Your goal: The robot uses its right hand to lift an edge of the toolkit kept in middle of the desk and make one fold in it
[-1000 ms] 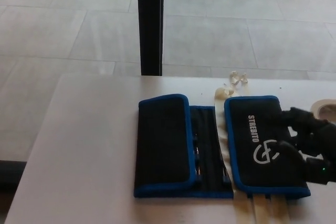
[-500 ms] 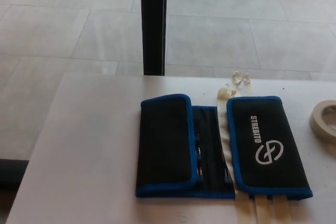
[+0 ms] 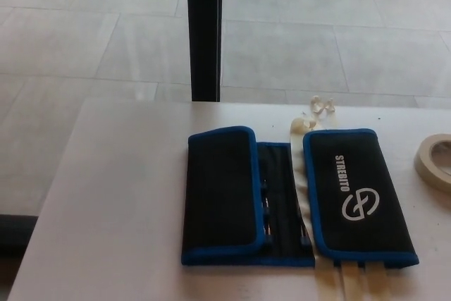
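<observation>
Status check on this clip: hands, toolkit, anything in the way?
Both hands out of view. Toolkit lies flat mid-desk, left and right flaps folded in, logo flap up, centre strip open. Tape roll at right edge, clear of it. Nothing obstructing.

No part of the robot's body in view, neither arm, neither hand

Black, blue-edged toolkit (image 3: pixel 296 202) flat on white desk (image 3: pixel 120 202), both flaps folded
</observation>
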{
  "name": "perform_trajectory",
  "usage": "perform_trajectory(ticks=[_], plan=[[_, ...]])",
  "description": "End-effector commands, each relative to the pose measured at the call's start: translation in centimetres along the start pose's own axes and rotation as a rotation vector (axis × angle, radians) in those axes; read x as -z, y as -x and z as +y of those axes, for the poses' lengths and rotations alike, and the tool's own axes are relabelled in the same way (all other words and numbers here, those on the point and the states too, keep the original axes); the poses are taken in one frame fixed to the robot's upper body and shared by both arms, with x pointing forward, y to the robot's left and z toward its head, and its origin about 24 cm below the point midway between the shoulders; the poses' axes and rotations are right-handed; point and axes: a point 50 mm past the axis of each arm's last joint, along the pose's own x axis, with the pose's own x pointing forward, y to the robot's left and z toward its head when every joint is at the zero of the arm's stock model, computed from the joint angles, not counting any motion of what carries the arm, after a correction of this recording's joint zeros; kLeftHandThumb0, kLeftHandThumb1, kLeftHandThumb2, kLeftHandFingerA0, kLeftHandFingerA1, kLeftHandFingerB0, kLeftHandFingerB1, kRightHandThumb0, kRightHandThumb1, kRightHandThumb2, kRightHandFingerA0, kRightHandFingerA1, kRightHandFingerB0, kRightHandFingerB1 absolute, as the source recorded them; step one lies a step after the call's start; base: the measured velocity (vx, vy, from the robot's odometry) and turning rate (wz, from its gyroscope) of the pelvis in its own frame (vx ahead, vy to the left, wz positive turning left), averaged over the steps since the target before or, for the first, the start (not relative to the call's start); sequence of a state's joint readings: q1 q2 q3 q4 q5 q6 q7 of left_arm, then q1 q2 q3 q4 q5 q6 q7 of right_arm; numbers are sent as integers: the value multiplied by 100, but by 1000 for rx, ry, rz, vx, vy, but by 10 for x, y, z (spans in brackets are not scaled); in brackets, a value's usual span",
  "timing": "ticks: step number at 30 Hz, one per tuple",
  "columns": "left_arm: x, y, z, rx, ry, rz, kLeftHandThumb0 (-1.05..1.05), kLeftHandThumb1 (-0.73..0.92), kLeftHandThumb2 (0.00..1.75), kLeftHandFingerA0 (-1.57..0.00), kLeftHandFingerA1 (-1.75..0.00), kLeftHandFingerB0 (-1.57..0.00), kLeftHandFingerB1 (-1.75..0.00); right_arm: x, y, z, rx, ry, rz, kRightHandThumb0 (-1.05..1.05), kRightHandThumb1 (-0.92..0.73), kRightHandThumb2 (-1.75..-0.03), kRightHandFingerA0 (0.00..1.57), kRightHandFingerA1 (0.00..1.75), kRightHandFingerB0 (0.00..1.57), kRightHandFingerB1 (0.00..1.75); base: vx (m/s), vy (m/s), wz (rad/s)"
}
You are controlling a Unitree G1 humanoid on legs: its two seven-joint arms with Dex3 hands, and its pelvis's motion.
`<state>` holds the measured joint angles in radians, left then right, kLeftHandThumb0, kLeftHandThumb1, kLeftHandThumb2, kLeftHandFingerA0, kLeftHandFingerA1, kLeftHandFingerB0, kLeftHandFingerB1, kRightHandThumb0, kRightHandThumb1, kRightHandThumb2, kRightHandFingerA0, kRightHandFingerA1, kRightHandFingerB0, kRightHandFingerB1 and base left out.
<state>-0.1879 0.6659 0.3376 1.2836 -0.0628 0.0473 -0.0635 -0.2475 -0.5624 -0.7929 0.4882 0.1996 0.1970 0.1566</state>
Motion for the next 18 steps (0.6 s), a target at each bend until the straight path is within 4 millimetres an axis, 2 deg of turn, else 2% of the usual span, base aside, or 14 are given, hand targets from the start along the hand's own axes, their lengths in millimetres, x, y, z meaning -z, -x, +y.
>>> perform_trajectory(ticks=[1, 4, 5, 6, 7, 8, 9, 10, 11, 12, 13, 14, 16, 18], plan=[[9, 1, 6, -13, 8, 18, -76, 91, 66, -42, -65, -33, -48, 69, 40, -103, 738, -573, 66, -80, -76, -62, 64, 113, 29, 96, 0, 0, 0], [9, 1, 3, -14, 16, 21, -76, 91, 67, -45, -68, -31, -48, 89, 48, -102, 833, -707, 115, -79, -77, -63, 59, 121, 24, 107, 0, 0, 0], [10, 1, 3, -13, 17, 24, -76, 90, 67, -45, -68, -33, -49, 102, 52, -99, 881, -776, 165, -80, -81, -64, 65, 131, 18, 109, 0, 0, 0], [10, 1, 4, -13, 18, 22, -76, 91, 67, -45, -68, -33, -50, 108, 54, -96, 886, -778, 193, -79, -85, -64, 110, 145, 30, 112, 0, 0, 0], [10, 1, 4, -13, 21, 23, -76, 91, 66, -45, -69, -33, -51, 113, 56, -95, 887, -787, 213, -78, -87, -66, 97, 147, 17, 116, 0, 0, 0], [10, 1, 3, -14, 24, 24, -74, 70, 108, -45, -71, -34, -60, 118, 58, -93, 899, -811, 235, -77, -88, -65, 113, 146, 25, 119, 0, 0, 0], [11, 1, 3, -14, 25, 24, -74, 70, 108, -45, -71, -34, -60, 120, 59, -93, 906, -821, 242, -77, -88, -65, 113, 146, 25, 119, 0, 0, 0], [11, 1, 3, -13, 25, 26, -76, 90, 68, -44, -66, -35, -49, 124, 61, -92, 907, -830, 263, -77, -85, -65, 116, 155, 29, 110, 0, 0, 0], [12, 1, 3, -13, 26, 30, -76, 90, 68, -44, -66, -35, -49, 131, 64, -90, 909, -844, 293, -77, -85, -65, 116, 155, 29, 110, 0, 0, 0], [12, 1, 2, -13, 28, 30, -73, 70, 109, -42, -68, -30, -57, 132, 64, -88, 897, -848, 305, -78, -86, -64, 120, 155, 35, 122, 0, 0, 0], [12, 1, 3, -16, 27, 29, -76, 91, 67, -46, -67, -37, -50, 134, 64, -86, 875, -839, 302, -77, -85, -67, 106, 159, 44, 123, 0, 0, 0], [11, 1, 2, -15, 21, 23, -76, 91, 67, -46, -66, -35, -49, 135, 63, -84, 852, -847, 297, -79, -85, -69, 92, 158, 29, 111, 0, 0, 0], [11, 1, 1, -11, 47, 25, -75, 89, 67, -44, -66, -32, -48, 135, 62, -81, 842, -850, 300, -81, -83, -70, 92, 150, 2, 112, 0, 0, 0], [12, 1, 1, -12, 43, 28, -75, 90, 67, -44, -68, -32, -49, 135, 59, -78, 815, -886, 292, -81, -83, -69, 81, 150, 0, 94, 0, 0, 0]])
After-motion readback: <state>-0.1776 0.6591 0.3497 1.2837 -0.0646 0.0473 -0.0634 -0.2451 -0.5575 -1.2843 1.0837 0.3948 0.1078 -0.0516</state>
